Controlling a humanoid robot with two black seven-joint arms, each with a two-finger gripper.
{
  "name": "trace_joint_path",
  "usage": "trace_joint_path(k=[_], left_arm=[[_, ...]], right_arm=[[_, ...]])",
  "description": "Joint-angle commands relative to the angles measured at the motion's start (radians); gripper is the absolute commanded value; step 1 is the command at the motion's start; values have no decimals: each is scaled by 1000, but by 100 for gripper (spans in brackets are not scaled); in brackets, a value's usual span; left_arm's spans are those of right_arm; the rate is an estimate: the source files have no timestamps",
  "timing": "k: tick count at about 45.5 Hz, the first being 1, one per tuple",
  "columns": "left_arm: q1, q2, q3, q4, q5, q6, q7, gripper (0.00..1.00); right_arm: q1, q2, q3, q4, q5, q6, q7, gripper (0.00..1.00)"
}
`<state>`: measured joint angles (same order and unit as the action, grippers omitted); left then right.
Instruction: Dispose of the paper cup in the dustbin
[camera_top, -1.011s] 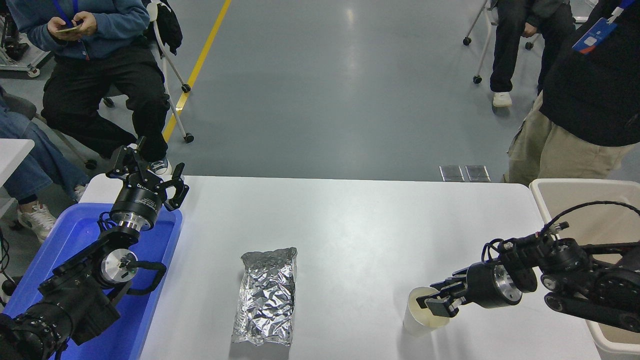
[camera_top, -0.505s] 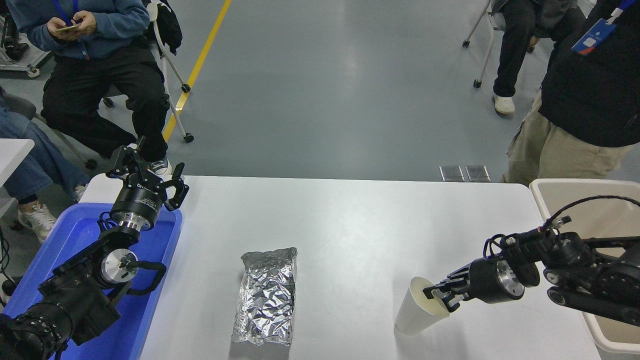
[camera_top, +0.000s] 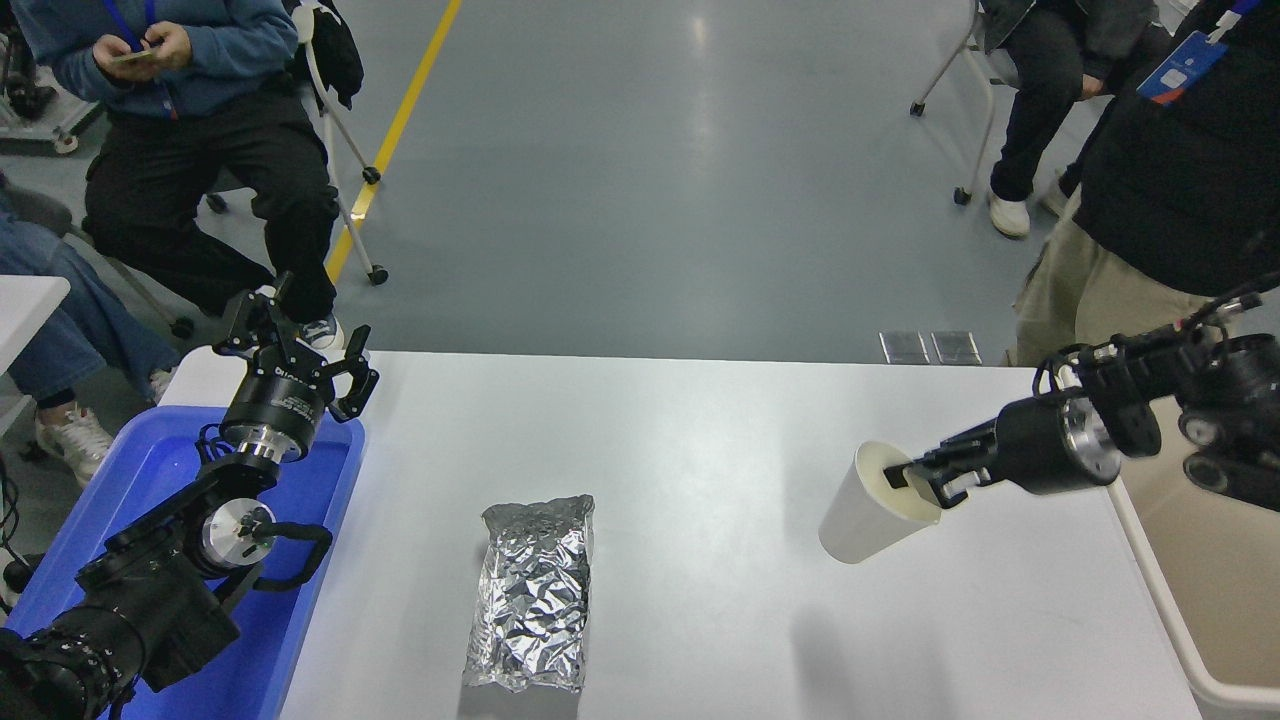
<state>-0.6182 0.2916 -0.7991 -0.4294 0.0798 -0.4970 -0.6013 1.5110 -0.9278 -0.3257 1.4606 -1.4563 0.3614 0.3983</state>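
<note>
The white paper cup (camera_top: 868, 512) hangs tilted in the air above the table's right part, its mouth turned toward the right. My right gripper (camera_top: 915, 475) is shut on the cup's rim, one finger inside the mouth. The beige dustbin (camera_top: 1210, 570) stands at the table's right edge, just right of the cup; my right arm crosses over it. My left gripper (camera_top: 300, 345) is open and empty, parked over the far end of the blue tray.
A crinkled silver foil bag (camera_top: 530, 595) lies at the table's front middle. A blue tray (camera_top: 150, 470) sits at the left edge under my left arm. People sit and stand beyond the table, one close behind the dustbin.
My right gripper has lifted the cup off the table and carried it up and toward the dustbin; the cup has tilted over. The left arm has not moved.
</note>
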Motion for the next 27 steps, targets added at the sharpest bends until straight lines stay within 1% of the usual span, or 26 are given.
trace_joint_path(k=[1,7,11,20,27], left_arm=[[0,0,0,0,-2,0,0,100],[0,0,0,0,-2,0,0,100],[0,0,0,0,0,0,0,100],[0,0,0,0,0,0,0,100],[0,0,0,0,0,0,0,100]], right_arm=[[165,-88,10,67,19,117,1,0],[236,-97,10,70,19,168,-4,0],[264,-100,10,69,19,176,-4,0],[250,-108,8,61,17,163,-10,0],[230,-148,11,27,22,146,-10,0]])
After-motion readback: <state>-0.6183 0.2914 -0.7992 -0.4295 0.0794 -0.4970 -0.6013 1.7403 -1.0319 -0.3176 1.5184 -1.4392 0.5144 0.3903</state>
